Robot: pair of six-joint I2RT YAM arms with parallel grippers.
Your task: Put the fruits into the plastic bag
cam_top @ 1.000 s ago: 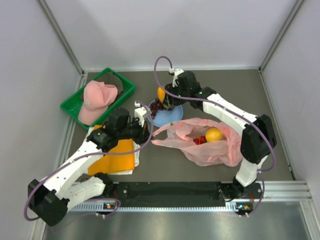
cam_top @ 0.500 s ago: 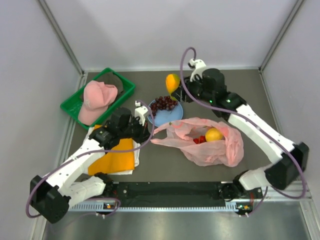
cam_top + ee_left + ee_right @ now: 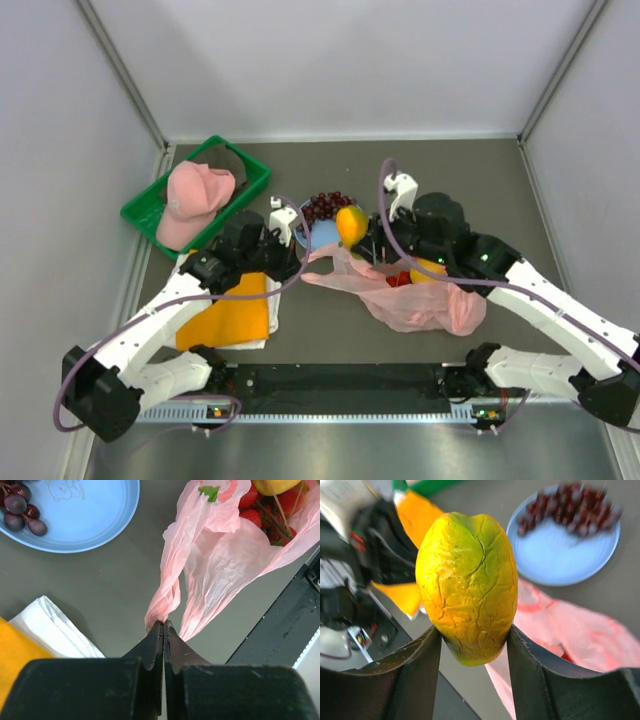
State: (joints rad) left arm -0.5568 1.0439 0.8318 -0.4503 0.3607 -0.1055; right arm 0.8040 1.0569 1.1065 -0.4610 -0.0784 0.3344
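One mango (image 3: 466,587) gripped in my right hand (image 3: 473,630), long axis along the fingers (image 3: 417,672).
My left hand (image 3: 163,627), clenched, pinches the plastic bag (image 3: 220,560) at its twisted edge.

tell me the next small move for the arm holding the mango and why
Probably carry the mango over the plastic bag's mouth and lower it before opening the right gripper: the mango hangs at the bag's edge beside the plate, while the left gripper pinches the bag's rim.

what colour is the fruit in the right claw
The mango is yellow-orange, greenish on top; best in the right wrist view.
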